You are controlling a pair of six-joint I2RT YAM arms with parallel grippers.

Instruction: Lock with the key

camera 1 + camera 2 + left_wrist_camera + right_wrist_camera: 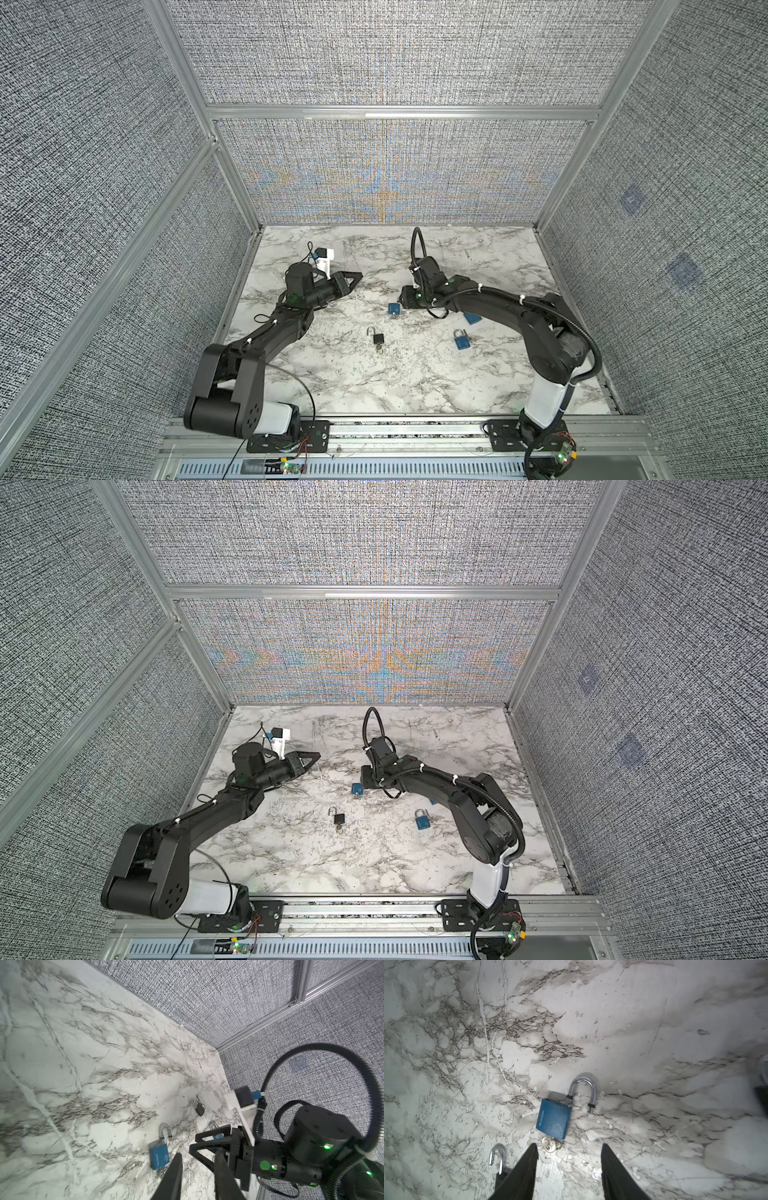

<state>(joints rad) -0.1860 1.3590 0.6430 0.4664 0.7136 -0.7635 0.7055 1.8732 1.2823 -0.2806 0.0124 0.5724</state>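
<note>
Surface: white, grey-veined marble-patterned tabletop, scuffed with fine dark marks. Grey woven fabric panels are enclosing it on three sides, held in an aluminium frame.

Blue padlock is lying flat near the table's middle, also showing in both top views. Its shackle is standing swung open, free end clear of the body. The key is sitting in the bottom of the body, with a ring on it.

Right gripper is hovering just beside the key end of that padlock, fingers spread apart, nothing between them.

Left gripper is hanging just left of the table's middle, up above the tabletop; in the left wrist view its fingers are showing a narrow gap, empty.

Black padlock, shackle open, is lying nearer the front edge. A second blue padlock is lying to its right, near the right arm.
</note>
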